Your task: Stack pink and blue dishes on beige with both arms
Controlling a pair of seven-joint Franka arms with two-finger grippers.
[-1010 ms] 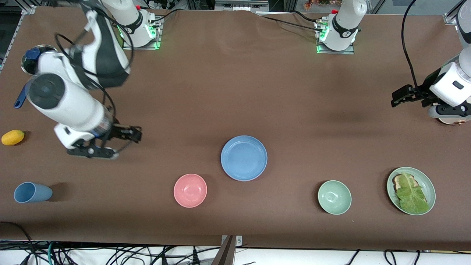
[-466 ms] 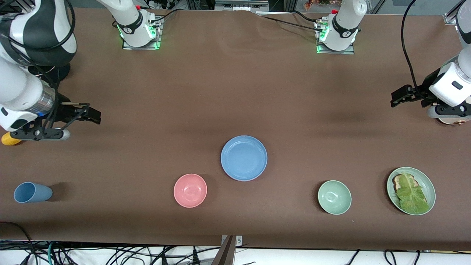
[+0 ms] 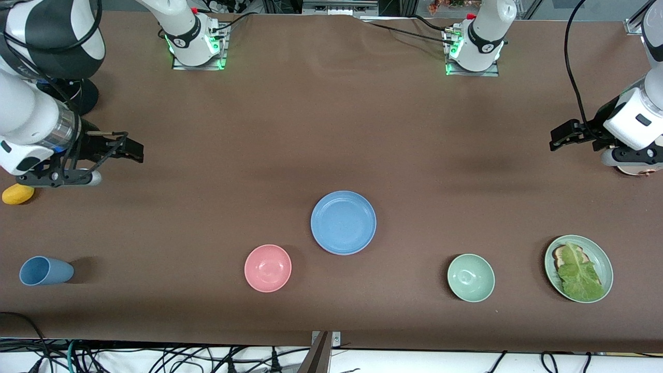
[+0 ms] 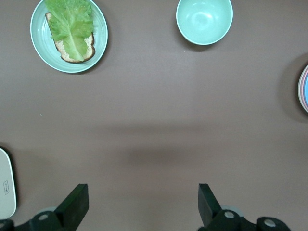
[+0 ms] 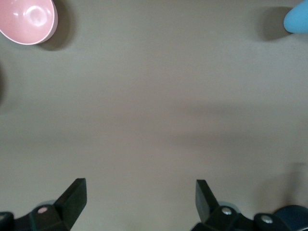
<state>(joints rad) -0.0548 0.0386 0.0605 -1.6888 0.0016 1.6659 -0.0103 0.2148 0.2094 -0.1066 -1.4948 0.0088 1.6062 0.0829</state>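
The blue plate [image 3: 343, 223] lies flat near the middle of the table. At the frame edge of the left wrist view, that plate's [image 4: 305, 89] blue face has a pink rim showing around it. No other part of a pink plate shows, and the beige plate is hidden in every view. My right gripper [image 3: 130, 148] [image 5: 139, 197] hangs open and empty over bare cloth at the right arm's end. My left gripper [image 3: 563, 135] [image 4: 143, 202] hangs open and empty over bare cloth at the left arm's end.
Nearer the camera than the blue plate stand a pink bowl [image 3: 268, 268] and a pale green bowl [image 3: 471, 277]. A green plate with bread and lettuce [image 3: 578, 268] lies beside the green bowl. A blue cup [image 3: 45, 271] lies on its side. A yellow fruit [image 3: 18, 193] sits below the right arm.
The right arm swung away from the table's middle toward its own end, then lifted slightly. The left arm and the dishes have not moved.
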